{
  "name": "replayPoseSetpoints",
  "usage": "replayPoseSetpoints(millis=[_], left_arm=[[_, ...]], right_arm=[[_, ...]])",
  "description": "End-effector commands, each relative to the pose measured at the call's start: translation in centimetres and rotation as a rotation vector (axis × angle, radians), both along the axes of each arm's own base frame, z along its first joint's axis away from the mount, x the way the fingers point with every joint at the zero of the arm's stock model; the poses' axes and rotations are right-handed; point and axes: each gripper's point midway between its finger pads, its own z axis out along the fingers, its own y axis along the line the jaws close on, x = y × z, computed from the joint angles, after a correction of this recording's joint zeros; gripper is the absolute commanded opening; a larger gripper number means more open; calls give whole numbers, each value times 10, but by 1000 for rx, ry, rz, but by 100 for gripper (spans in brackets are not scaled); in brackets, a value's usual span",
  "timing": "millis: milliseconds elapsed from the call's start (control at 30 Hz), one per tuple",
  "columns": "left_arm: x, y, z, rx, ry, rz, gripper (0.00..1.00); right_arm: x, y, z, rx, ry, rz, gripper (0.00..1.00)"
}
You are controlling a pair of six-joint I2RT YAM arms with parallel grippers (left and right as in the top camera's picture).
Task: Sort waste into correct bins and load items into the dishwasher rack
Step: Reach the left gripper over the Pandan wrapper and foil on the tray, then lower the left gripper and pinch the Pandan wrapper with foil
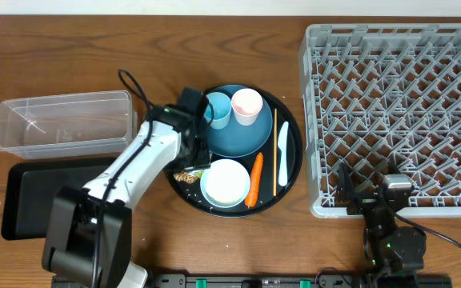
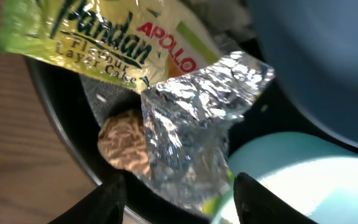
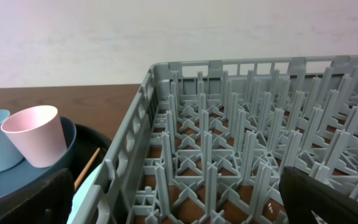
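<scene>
Left fingers are standing apart astride the snack wrapper, apparently readying its pickup, while right fingers are idling wide apart by the dishwasher rack.

Lit brightly and evenly from above, with soft shadows on the desk. Glares off the crinkled foil of the snack wrapper, close and slightly soft. Blurs in the right wrist view's bottom corners.
</scene>
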Motion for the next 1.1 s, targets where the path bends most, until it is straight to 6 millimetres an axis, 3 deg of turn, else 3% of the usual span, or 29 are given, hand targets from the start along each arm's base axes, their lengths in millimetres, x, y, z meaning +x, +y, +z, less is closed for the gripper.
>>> replayPoseSetpoints(millis=[0, 367, 533, 867, 933, 1067], left_arm=[[-7, 3, -15, 12, 16, 2, 57], [-4, 2, -17, 5, -1, 2, 55], [-4, 2, -17, 5, -1, 2, 39], [-4, 2, -17, 5, -1, 1, 19], [-4, 2, -16, 5, -1, -2, 8], [-4, 2, -16, 5, -1, -2, 6]], right_arm=[[0, -6, -2, -13, 5, -24, 99], [0, -6, -2, -14, 4, -24, 99], [0, -6, -2, -13, 5, -24, 99], [0, -6, -2, -14, 4, -24, 99], [0, -6, -2, -13, 5, -24, 99], [0, -6, -2, -14, 4, -24, 99]])
